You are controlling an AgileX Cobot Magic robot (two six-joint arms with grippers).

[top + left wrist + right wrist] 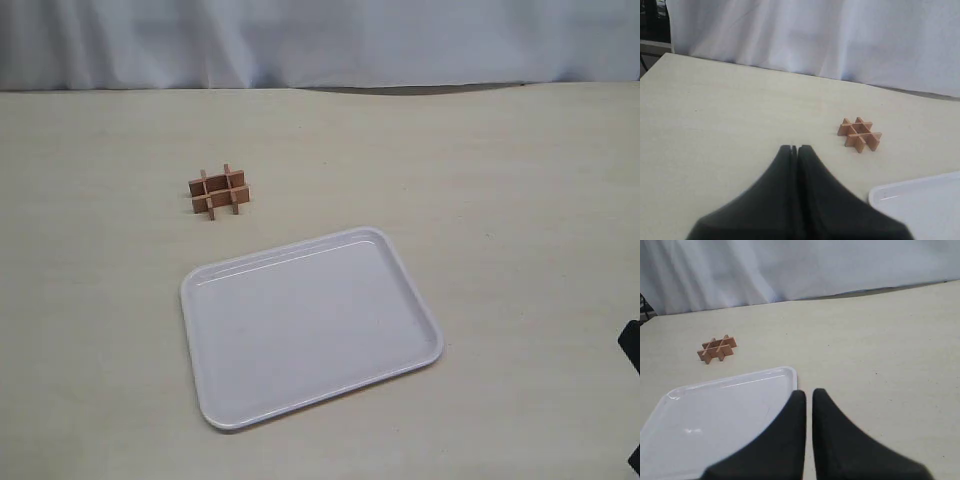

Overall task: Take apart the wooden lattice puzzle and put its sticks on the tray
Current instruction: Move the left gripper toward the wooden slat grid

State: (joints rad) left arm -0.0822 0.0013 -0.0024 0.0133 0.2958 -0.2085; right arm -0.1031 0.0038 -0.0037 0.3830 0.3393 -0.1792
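**Lattice puzzle whole on the table, tray bare, both pincers holding nothing**

The wooden lattice puzzle [218,193] stands on the pale table [480,200], just beyond the far left corner of the white tray [310,325] and not touching it. Its sticks [862,142] are interlocked in a hash shape. Their notches are too small to make out in any view. The tray lies flat nearer the camera with nothing on it. In the left wrist view only one corner of it [920,205] shows, and in the right wrist view its near side [715,425] is cut off by the picture edge.

The left gripper [794,148] has its fingers pressed together with no gap and grips nothing. The puzzle [859,134] lies well apart from it. The right gripper [809,392] is all but together, with a thin slit between the fingers, and is also empty. It hangs over the table beside the tray's corner, far from the puzzle [716,349].

In the exterior view neither gripper can be seen. A dark shape [630,345] is cut off at the right edge, and what it is cannot be told. A white cloth [320,40] hides most of what is behind the table.
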